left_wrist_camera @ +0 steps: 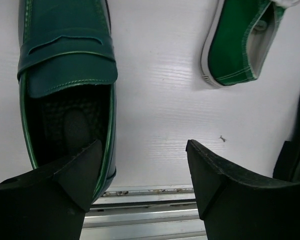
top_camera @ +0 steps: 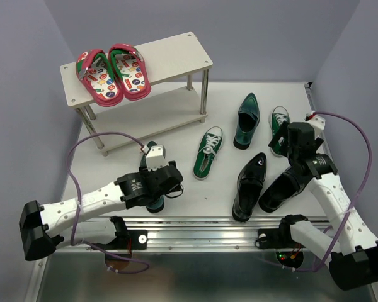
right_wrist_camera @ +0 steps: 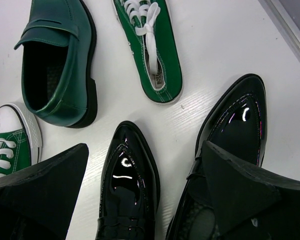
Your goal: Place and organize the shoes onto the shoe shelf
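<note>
The white table (top_camera: pixel 283 100) is carrying the off-white two-board shelf (top_camera: pixel 170 53) on thin metal legs, far left. Pointed glossy black shoes (right_wrist_camera: pixel 127 190), teal shoes (left_wrist_camera: pixel 65 65) and canvas sneakers (right_wrist_camera: pixel 165 70) are lying on it. The left hand (left_wrist_camera: pixel 142 147) and right hand (right_wrist_camera: pixel 145 146) are hovering, spread wide.

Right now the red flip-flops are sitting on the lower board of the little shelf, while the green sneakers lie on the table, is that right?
Not quite. The red flip-flops sit on the top board of the shelf, not the lower one, as the top external view shows. The green sneakers do lie on the table.
</note>
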Tool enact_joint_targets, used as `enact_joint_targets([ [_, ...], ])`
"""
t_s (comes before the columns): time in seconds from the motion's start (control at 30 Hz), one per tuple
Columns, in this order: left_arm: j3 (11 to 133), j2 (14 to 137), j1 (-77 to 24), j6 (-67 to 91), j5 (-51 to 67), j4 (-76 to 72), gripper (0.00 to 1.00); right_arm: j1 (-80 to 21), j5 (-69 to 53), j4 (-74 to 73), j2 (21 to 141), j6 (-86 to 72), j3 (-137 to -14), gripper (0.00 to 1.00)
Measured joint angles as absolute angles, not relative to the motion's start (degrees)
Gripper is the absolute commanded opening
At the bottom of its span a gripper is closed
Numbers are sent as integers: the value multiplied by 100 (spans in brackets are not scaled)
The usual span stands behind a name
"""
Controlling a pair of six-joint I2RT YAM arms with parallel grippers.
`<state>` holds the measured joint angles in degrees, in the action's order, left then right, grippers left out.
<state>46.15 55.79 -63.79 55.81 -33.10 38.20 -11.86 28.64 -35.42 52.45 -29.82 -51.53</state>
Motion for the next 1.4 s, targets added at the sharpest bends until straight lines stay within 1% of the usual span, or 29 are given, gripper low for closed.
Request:
enact_joint_targets([
  [0.13,4615,6090,-6401,5970,-3315,4150,77,-1186,2783,-3503,5345,-2985,-5153,100],
  [0.27,4615,6449,-6414,6141,-3321,4276,72,-1186,2700,-3430,5404,-2987,-5153,100],
  [0.4,4569,6637,-6414,6215,-3334,4298,59,-1186,2633,-3400,5415,-2993,-5153,100],
  [0.47,4547,6751,-6414,6226,-3367,4305,58,-1186,2622,-3393,5415,-3004,-5153,100],
  [0.57,4534,6987,-6412,6224,-3435,4300,53,-1186,2606,-3387,5415,-3006,-5153,100],
  [0.63,4508,7111,-6412,6224,-3454,4287,49,-1186,2604,-3387,5413,-3009,-5153,100],
  [0.67,4486,7159,-6412,6222,-3459,4281,45,-1186,2602,-3385,5411,-3013,-5153,100],
  [0.73,4453,7247,-6412,6215,-3476,4274,43,-1186,2596,-3387,5402,-3026,-5153,100],
  [0.77,4449,7264,-6412,6213,-3483,4270,40,-1186,2593,-3385,5395,-3028,-5153,100],
  [0.8,4449,7271,-6410,6206,-3496,4263,26,-1186,2593,-3387,5389,-3028,-5153,100],
  [0.83,4449,7271,-6401,6206,-3500,4250,20,-1186,2593,-3387,5380,-3030,-5153,100],
  [0.87,4449,7271,-6399,6189,-3518,4252,4,-1186,2593,-3387,5374,-3033,-5153,100],
  [0.9,4447,7269,-6388,6180,-3516,4217,0,-1186,2596,-3387,5365,-3037,-5153,100],
  [1.2,4517,7266,-6326,6180,-3448,4241,0,-1186,2609,-3389,5321,-3050,-5153,100],
  [1.4,5236,7269,-6326,6090,-3507,4703,0,-1186,2655,-3389,5319,-3048,-5153,100],
])
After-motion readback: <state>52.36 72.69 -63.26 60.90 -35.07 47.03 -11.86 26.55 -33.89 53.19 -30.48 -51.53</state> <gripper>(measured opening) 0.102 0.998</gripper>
